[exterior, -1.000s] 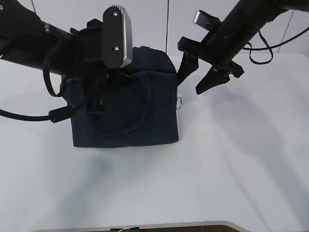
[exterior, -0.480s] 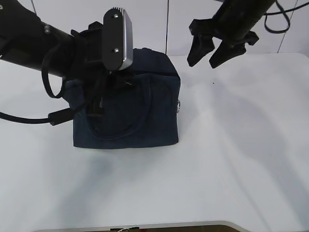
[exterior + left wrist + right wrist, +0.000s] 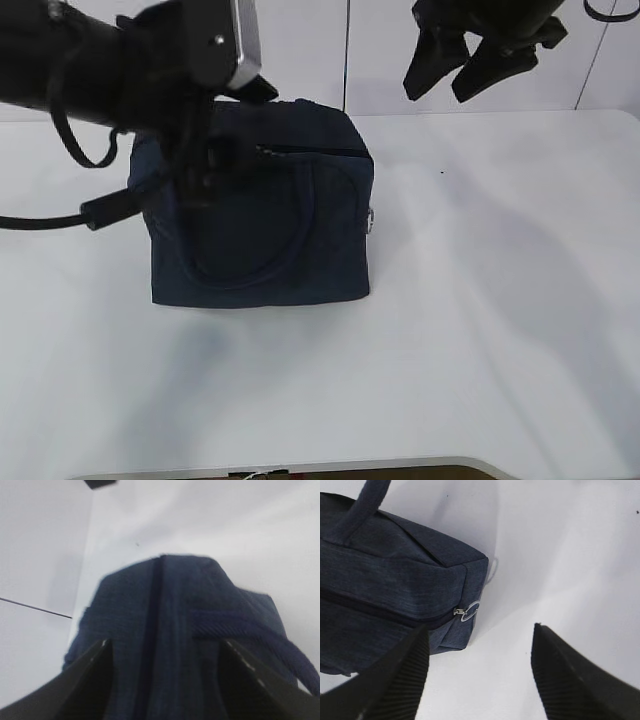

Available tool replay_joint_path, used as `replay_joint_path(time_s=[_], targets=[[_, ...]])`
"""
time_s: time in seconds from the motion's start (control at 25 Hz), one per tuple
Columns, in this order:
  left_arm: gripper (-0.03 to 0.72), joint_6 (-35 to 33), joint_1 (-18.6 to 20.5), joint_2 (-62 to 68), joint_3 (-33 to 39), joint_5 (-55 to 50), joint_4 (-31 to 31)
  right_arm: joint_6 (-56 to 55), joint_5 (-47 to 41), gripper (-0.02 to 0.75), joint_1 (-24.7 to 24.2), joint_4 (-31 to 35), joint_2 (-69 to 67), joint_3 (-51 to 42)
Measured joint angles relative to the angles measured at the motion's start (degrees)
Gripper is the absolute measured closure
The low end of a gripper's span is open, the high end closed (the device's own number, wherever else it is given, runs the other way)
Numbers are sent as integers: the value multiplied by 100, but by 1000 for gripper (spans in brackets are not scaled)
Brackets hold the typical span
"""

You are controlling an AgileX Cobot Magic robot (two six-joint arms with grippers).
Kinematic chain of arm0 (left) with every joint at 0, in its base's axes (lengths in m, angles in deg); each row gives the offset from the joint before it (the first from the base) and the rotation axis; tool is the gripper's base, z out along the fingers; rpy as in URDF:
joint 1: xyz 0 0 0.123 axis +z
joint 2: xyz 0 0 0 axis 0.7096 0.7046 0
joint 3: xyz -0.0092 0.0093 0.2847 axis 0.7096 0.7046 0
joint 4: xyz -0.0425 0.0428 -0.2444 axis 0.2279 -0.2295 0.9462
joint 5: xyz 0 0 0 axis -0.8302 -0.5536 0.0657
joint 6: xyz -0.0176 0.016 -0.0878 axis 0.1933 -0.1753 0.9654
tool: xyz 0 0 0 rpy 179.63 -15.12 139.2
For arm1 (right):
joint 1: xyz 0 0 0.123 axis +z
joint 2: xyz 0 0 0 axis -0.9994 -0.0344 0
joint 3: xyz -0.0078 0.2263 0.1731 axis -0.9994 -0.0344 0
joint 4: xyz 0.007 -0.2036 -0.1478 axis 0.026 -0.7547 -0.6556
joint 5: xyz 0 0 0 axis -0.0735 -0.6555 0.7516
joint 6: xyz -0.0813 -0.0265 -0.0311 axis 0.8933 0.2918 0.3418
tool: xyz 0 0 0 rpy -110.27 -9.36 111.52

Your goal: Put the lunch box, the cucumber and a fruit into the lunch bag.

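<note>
Boxy dark navy fabric lunch bag (image 3: 262, 215) sits left of centre in the exterior frame on the white table (image 3: 480, 330), upright, front loop handle (image 3: 270, 260) hanging down its front face. Top zipper (image 3: 380, 611) looks closed along the visible length; silver ring pull (image 3: 470, 611) hangs at the bag's right end, centre of the right wrist frame.

Left gripper (image 3: 162, 680) at upper left of the exterior frame, over the bag's left top. Left wrist frame: both dark fingers (image 3: 85, 680) spread apart at the bottom corners, bag top and handle strap between and beyond them, nothing pinched. Contact with the fabric can't be told.

Right gripper (image 3: 468, 62) at top right of the exterior frame, up off the table, well apart from the bag. Jaws spread, empty. Right wrist frame: ribbed pads (image 3: 395, 680) at bottom left and bottom right, bare table between.

Lunch box, cucumber, fruit: not visible in any view.
</note>
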Motion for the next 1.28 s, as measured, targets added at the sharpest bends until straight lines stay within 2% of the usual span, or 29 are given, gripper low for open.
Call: replay_joint_path(time_s=[0.12,0.2,0.32,0.48,0.64,0.84,0.92,1.04,1.28], targets=[[208,180,0,-253,0,0,311,28,-15,227,0,0,109,0],[208,549,0,-418,0,0,392,113,-15,227,0,0,204,0],[208,1314,36,-685,0,-57,428,166,-20,227,0,-4,416,0],[208,2763,293,-938,0,-354,433,266,-42,227,0,-4,733,0],[208,3905,879,-1078,0,-1196,433,347,-56,227,0,-4,1128,0],[208,4348,1930,-1105,0,-3047,271,391,-76,227,0,-4,1558,0],[208,4372,2297,-1105,0,-3587,62,392,-84,227,0,-4,1691,0],[208,4426,2677,-1179,0,-4068,-668,402,-84,227,0,7,1854,0],[208,5170,2769,-1503,0,-4220,-2610,402,-98,227,0,41,2338,-382]])
